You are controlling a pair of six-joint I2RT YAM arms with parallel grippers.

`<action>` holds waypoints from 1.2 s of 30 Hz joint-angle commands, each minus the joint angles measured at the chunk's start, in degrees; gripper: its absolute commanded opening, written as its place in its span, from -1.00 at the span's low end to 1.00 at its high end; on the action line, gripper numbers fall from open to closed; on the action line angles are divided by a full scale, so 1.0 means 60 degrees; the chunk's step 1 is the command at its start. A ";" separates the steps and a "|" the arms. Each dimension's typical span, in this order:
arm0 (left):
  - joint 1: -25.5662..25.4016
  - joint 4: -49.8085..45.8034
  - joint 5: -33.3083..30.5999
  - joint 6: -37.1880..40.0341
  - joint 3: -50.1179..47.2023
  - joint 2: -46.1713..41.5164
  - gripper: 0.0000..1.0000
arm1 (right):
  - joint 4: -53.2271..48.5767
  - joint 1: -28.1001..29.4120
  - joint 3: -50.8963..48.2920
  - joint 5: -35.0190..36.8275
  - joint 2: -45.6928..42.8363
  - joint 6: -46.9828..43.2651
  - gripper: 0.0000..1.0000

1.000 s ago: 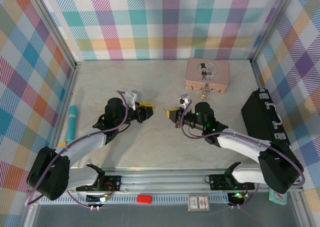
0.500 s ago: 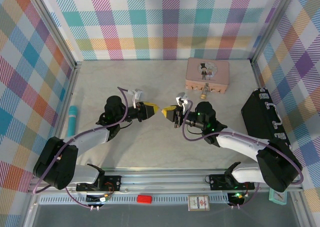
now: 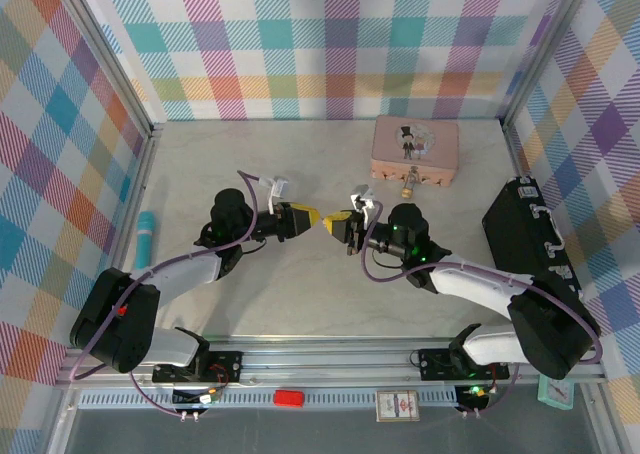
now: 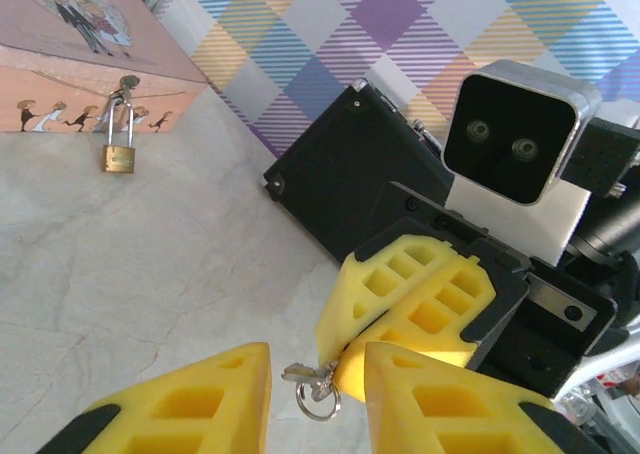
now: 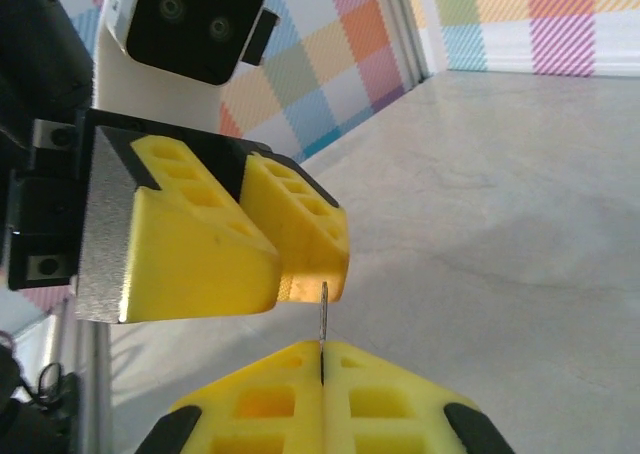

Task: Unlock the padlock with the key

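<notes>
At centre of the top view, the right hand [image 3: 338, 220] is clamped shut on the key [image 5: 322, 319], blade pointing at the left hand [image 3: 307, 217], whose fingers [image 4: 190, 409] stand apart either side of the key's ring. Upper right, the padlock [image 3: 409, 187] hangs from the tin's [image 3: 415, 144] latch, above the counter [image 3: 250, 284].

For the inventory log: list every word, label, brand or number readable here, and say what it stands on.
No text can be read here.
Pink tin: drawn couple and small figures, no words legible.
Padlock: any stamp is too small to read.
Key: no marking can be made out.
Card on the front rail: print too small to read.
</notes>
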 commanded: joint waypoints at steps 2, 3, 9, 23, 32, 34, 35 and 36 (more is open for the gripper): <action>0.0072 -0.1677 -0.1021 0.0074 0.0795 -0.0078 -0.29 | -0.0188 0.0529 -0.0034 0.1963 -0.0397 -0.1152 -1.00; 0.0072 -0.2056 -0.1197 -0.0010 0.0942 -0.0114 -0.28 | -0.0190 0.0569 -0.0046 0.2302 -0.0426 -0.1272 -1.00; 0.0065 -0.5060 -0.2122 -0.1497 0.2104 -0.0458 -0.24 | -0.0408 0.0845 0.0131 0.3607 -0.0606 -0.2091 -1.00; -0.0777 -0.9438 -0.3976 -0.3499 0.3381 -0.1298 -0.30 | 0.0198 0.2350 0.0780 0.5612 0.0384 -0.4253 -1.00; -0.1093 -0.9809 -0.4352 -0.3574 0.3676 -0.1018 -0.37 | 0.0359 0.2695 0.0756 0.5970 0.0554 -0.4743 -1.00; -0.1100 -0.9860 -0.4470 -0.3580 0.3724 -0.1060 -0.37 | 0.0382 0.2747 0.0729 0.6067 0.0594 -0.4817 -1.00; -0.1100 -0.9826 -0.4484 -0.3622 0.3725 -0.1114 -0.35 | 0.0381 0.2755 0.0713 0.6129 0.0613 -0.4834 -1.00; -0.1100 -0.9824 -0.4528 -0.3653 0.3754 -0.1162 -0.34 | 0.0381 0.2768 0.0717 0.6179 0.0644 -0.4858 -1.00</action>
